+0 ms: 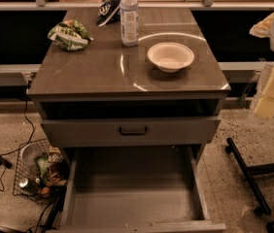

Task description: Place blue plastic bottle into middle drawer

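Countertop (78, 72) holds clear white-capped bottle (129, 18); jaws at right.

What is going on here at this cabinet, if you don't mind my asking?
Nothing is being handled yet. The blue plastic bottle stands upright on the cabinet top, behind a white bowl. The middle drawer below is pulled open. The gripper seems to be the pale shape at the right edge, well clear of the bottle.

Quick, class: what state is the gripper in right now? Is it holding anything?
Gripper: at the view's right edge, beside the cabinet; fully open. The blue plastic bottle stands on that cabinet, apart from it.
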`<action>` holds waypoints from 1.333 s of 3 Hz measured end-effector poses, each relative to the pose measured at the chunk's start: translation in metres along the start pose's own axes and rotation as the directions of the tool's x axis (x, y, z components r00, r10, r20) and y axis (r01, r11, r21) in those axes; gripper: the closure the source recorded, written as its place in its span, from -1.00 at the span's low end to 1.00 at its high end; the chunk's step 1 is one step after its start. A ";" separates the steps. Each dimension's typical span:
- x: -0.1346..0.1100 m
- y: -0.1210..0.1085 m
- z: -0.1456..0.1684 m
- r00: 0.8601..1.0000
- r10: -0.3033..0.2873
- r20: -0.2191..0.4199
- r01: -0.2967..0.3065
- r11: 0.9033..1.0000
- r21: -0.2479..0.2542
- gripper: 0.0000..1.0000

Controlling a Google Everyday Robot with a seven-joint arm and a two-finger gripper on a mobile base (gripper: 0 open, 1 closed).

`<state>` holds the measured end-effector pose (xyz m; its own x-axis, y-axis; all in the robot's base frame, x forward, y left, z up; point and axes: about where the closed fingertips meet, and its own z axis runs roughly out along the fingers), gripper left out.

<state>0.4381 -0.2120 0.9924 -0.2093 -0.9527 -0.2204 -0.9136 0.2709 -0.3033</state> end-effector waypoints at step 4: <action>-0.041 -0.132 -0.001 0.906 0.121 0.405 -0.239 0.937 0.254 -1.00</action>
<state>0.5664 -0.2089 1.0422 -0.1588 -0.7747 -0.6121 -0.7180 0.5162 -0.4670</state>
